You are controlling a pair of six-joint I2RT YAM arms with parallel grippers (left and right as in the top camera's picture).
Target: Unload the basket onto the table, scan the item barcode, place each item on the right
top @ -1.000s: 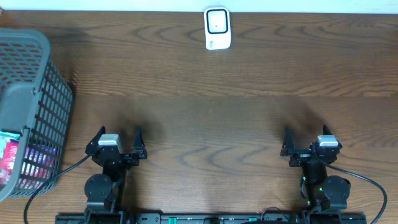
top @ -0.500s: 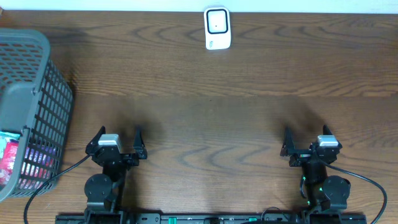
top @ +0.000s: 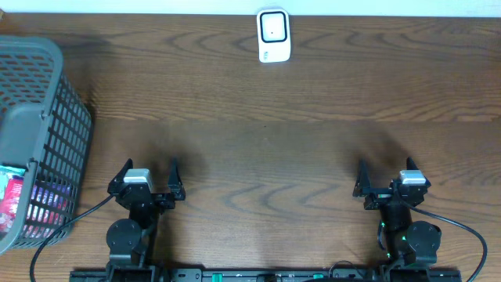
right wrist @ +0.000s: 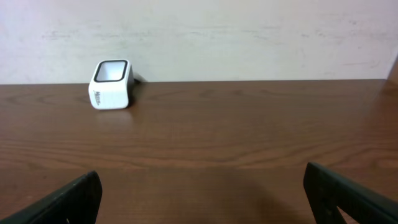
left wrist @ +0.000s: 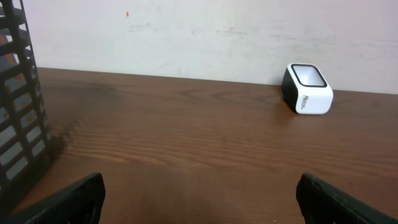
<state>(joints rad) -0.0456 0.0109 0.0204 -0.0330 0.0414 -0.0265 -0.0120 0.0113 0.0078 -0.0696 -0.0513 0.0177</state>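
1. Lower left: we see the left gripper (top: 149, 168) with its jaws spread wide.
2. Lower right: the right gripper (top: 384, 167) is likewise parted.
3. The scanner (top: 274, 35) sits top centre, and the packaged items (top: 11, 200) lie in the basket (top: 31, 125) at the left edge.

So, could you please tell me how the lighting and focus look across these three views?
Overhead: even light, with soft shadows on the table beside the basket; the scanner has a white face that looks slightly washed out. Left wrist: scanner sharp, the near fingers dark and blurred at the bottom corners. Right wrist: the same.
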